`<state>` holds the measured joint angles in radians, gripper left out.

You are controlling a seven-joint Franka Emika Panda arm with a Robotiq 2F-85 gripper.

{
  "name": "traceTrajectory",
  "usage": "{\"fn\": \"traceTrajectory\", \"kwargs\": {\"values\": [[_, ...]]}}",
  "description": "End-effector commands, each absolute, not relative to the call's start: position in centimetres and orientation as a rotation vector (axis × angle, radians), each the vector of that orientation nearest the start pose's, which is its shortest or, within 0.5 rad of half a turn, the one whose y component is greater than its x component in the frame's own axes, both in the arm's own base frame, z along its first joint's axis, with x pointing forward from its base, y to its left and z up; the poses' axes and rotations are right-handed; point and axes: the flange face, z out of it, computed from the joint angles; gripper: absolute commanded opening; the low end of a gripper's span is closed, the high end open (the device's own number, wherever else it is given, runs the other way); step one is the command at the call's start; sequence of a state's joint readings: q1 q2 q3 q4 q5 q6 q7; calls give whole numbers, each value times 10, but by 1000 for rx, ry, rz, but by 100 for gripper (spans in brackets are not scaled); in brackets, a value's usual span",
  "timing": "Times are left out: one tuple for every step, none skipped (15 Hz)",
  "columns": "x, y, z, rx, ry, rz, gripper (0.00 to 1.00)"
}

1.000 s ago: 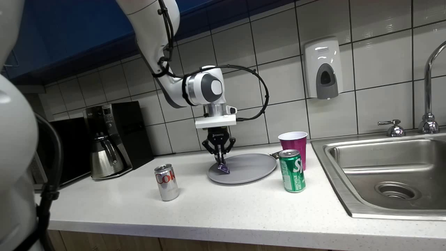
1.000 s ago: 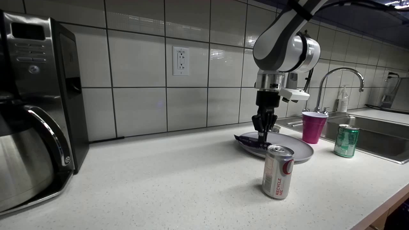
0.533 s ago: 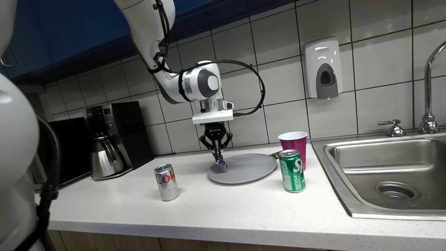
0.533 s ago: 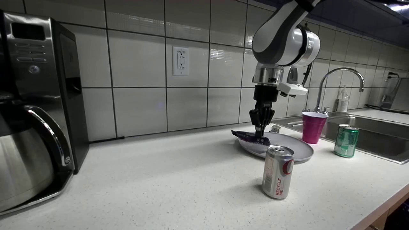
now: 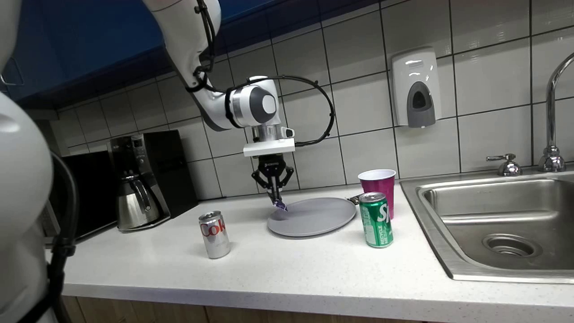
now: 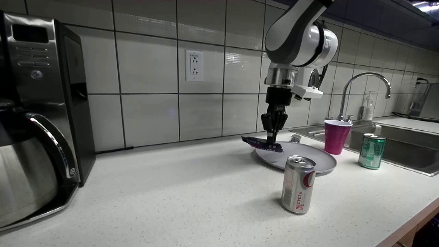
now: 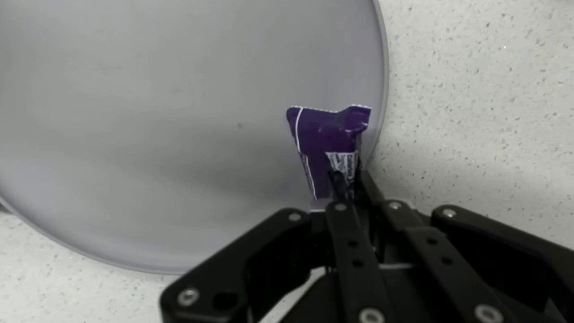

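I see the gripper [image 7: 352,178] pinched narrow on a purple packet [image 7: 320,134], its slim width presumably the easiest part to grasp, held over the rim of the grey plate [image 7: 134,85] with both ends jutting out. The magenta cup [image 6: 337,138] stands upright near the green can [image 6: 371,151]; what the cup holds I can't make out from here

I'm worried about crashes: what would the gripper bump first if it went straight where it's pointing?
Probably the gray plate underneath, near its edge; the purple packet in the gripper would touch it first. The gap is hard to judge.
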<state>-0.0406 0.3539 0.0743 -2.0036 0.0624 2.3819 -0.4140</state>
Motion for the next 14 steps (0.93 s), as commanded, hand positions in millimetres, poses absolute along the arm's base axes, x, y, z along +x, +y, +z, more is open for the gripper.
{"fn": "traceTrajectory", "kwargs": {"values": [[621,27,294,-3007,-686,-59,2],[624,29,295,-3004,-699,-65,2],[628,31,295,-3001,-713,-68,2],[632,33,294,-2997,-727,-71,2],[636,35,293,-2994,-740,-72,2],[640,36,292,-2990,-754,-72,2],[645,37,291,-2985,-772,-72,2],[650,39,290,-2980,-789,-70,2],[654,40,288,-2975,-804,-67,2],[659,41,287,-2972,-819,-62,2],[664,41,285,-2968,-833,-60,2],[668,42,283,-2963,-846,-57,2],[672,44,281,-2959,-861,-52,2],[676,45,279,-2956,-874,-49,2]]}}
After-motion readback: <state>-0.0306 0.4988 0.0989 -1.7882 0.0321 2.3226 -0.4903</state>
